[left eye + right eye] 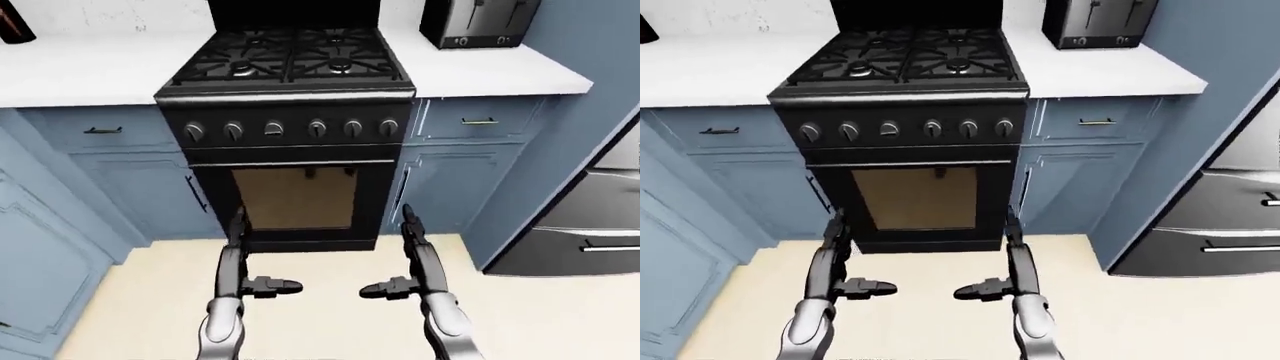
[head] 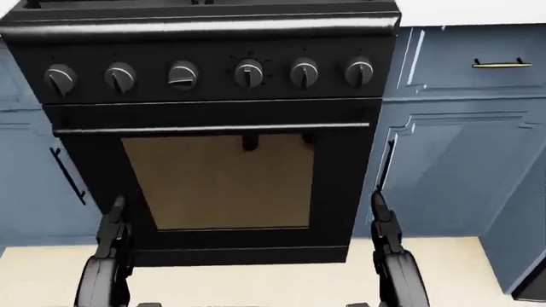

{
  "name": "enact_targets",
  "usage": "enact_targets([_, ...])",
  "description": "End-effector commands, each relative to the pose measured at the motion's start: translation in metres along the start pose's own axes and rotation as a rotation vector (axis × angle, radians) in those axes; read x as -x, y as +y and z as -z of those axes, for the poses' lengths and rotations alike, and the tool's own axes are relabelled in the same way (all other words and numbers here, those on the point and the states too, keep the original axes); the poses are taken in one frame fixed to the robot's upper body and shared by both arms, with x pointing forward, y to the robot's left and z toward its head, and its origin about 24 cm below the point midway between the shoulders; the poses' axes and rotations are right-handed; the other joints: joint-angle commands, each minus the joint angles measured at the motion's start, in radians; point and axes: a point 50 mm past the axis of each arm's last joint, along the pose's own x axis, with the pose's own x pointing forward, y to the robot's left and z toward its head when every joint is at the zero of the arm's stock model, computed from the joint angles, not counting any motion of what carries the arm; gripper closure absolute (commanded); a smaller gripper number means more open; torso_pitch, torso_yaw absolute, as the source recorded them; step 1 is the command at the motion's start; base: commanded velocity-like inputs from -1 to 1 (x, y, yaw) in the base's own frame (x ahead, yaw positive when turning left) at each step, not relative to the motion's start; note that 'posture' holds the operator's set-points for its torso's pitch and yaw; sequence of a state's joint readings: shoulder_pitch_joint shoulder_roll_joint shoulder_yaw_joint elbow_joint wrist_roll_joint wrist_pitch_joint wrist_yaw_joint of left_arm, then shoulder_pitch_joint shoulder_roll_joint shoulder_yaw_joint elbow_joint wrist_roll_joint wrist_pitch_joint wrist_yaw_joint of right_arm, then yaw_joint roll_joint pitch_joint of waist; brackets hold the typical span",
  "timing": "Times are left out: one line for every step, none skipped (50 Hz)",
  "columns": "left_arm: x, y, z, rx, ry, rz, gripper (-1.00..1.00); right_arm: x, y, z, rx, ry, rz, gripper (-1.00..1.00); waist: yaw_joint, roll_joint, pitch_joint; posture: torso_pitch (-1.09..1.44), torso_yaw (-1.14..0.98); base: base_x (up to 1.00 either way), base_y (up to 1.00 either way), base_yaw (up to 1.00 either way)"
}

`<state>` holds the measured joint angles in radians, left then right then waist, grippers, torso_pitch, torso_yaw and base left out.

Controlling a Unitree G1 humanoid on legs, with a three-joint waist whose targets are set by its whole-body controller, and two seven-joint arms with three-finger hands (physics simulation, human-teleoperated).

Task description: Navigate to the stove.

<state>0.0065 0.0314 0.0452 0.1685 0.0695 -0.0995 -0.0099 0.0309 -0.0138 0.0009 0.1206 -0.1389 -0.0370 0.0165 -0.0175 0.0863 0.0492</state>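
Observation:
The black stove [image 1: 290, 127] stands straight ahead, centred in the left-eye view, with gas burners [image 1: 290, 61] on top, a row of knobs [image 1: 290, 129] and a brown oven window [image 1: 295, 197]. In the head view its oven door [image 2: 217, 182] fills the middle. My left hand [image 1: 238, 232] and right hand [image 1: 410, 229] reach forward, level, just short of the oven door, one at each side. Both hands are open with straight fingers and hold nothing.
White counters [image 1: 90, 71] and blue cabinets [image 1: 120, 172] flank the stove. A toaster [image 1: 470, 21] sits on the right counter. A steel fridge [image 1: 590, 225] with drawer handles stands at the right. A blue cabinet side [image 1: 35, 247] juts in at the left. Cream floor [image 1: 320, 300] lies below.

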Motion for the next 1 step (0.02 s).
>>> enact_targets([-0.0043, -0.0018, -0.0195, 0.004, -0.099, 0.002, -1.0, -0.0046, -0.0052, -0.0231, 0.007, -0.115, 0.015, -1.0, -0.008, -0.008, -0.015, 0.0, 0.0, 0.0, 0.0, 0.0])
